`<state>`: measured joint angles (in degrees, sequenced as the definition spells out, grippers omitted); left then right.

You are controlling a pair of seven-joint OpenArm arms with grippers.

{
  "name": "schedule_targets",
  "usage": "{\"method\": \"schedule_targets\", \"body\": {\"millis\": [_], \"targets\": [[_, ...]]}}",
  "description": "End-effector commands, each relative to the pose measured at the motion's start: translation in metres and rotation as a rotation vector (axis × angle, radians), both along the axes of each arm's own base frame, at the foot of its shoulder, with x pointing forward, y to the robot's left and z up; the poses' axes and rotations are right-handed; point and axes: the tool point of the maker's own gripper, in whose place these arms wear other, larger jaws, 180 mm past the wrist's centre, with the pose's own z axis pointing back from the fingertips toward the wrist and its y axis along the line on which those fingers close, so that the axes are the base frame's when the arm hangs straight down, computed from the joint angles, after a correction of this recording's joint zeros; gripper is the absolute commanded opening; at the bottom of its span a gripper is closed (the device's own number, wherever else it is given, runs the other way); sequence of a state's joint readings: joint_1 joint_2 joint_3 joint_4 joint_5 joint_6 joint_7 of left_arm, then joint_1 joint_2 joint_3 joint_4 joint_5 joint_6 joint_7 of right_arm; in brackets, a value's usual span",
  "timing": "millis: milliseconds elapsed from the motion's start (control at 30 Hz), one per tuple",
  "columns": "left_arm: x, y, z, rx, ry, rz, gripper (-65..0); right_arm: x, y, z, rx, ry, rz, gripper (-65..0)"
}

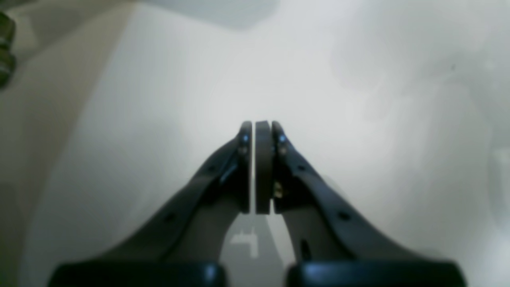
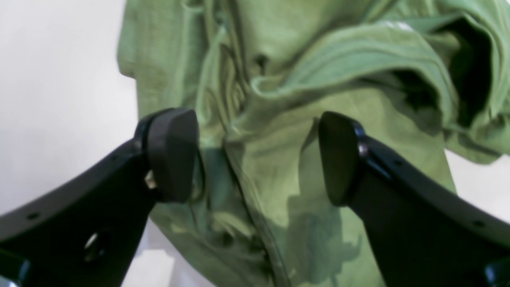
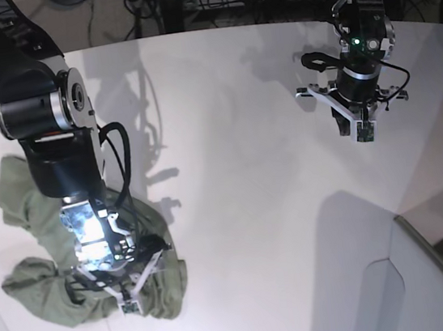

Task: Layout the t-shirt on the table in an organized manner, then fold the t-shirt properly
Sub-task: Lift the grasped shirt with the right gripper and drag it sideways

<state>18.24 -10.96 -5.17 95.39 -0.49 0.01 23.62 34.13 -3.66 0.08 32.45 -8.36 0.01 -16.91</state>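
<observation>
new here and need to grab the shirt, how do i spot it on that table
Find the big white table and look to its edge under the large black arm in the base view. The t-shirt lies there crumpled, with the open right gripper just above its folds. It is the only soft olive-green thing on the white surface.

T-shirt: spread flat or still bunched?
Bunched. The t-shirt lies crumpled in a heap on the table, deep folds showing in the right wrist view.
</observation>
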Motion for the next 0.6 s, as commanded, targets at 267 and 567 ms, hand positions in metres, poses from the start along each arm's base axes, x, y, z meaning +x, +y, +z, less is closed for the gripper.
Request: {"method": "schedule_targets", "body": {"millis": [267, 567], "targets": [[0.006, 0.002, 0.012, 0.009, -0.045, -0.004, -62.9, 0.016, -0.004, 0.017, -0.003, -0.042, -0.005, -62.0], [0.010, 0.003, 0.015, 0.012, -0.055, -0.005, -63.0, -0.006, -0.029, 0.031, -0.042, -0.090, -0.049, -65.0]]}}
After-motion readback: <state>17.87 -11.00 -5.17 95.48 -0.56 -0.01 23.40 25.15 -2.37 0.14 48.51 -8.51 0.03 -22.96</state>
